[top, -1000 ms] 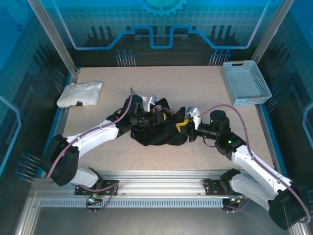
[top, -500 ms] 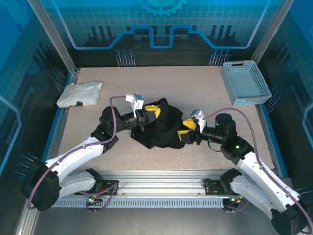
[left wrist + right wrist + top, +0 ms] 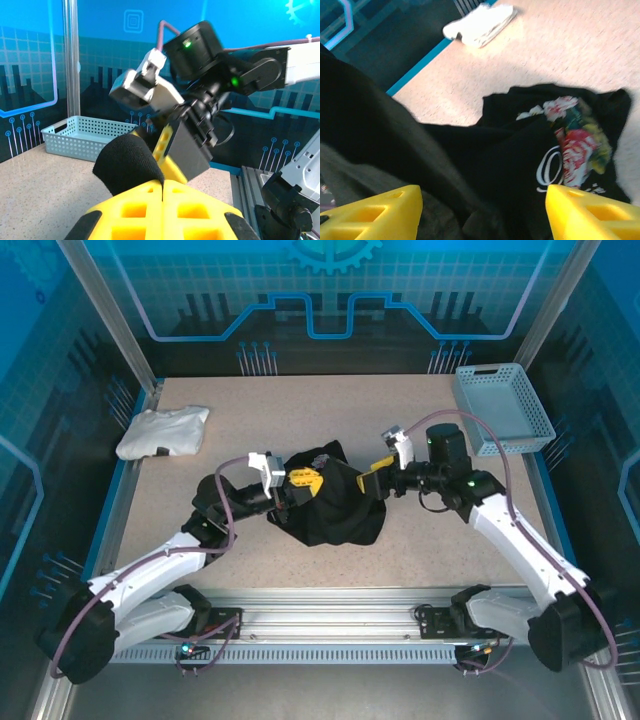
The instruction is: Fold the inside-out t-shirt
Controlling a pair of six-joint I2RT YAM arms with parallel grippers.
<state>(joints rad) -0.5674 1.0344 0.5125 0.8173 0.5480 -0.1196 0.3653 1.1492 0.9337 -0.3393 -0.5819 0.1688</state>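
T-shirt (image 3: 330,512), black, crumpled, with its floral print partly showing, lies mid-worktop (image 3: 420,540). Left gripper (image 3: 303,480) pinches its cloth; right gripper (image 3: 378,466) gapes wide at its edge. White garment (image 3: 163,431) and basket (image 3: 502,408) sit well apart.

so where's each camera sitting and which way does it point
top external: above and behind, looking down at the table; left arm and right arm flank the t-shirt.
left wrist: faces the basket and right arm; left fingers shut on the t-shirt.
right wrist: looks over the t-shirt toward the white garment; right fingers open.
shared: t-shirt in all three.
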